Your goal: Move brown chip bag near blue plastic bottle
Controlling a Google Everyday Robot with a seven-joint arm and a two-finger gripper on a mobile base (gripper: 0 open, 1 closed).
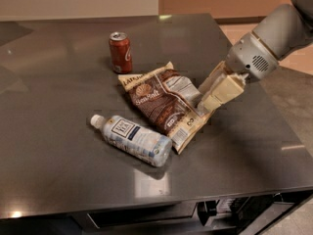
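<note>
gripper: at the right edge of the bag, jaws opening | bag: on the table, its low corner just beside the bottle | bottle: lying on its side, cap to the left | can: standing up near the bag's far end

On the bench I see the brown chip bag at centre, my gripper opening at its right edge, the blue plastic bottle just beside at lower left, the can at upper left.
</note>
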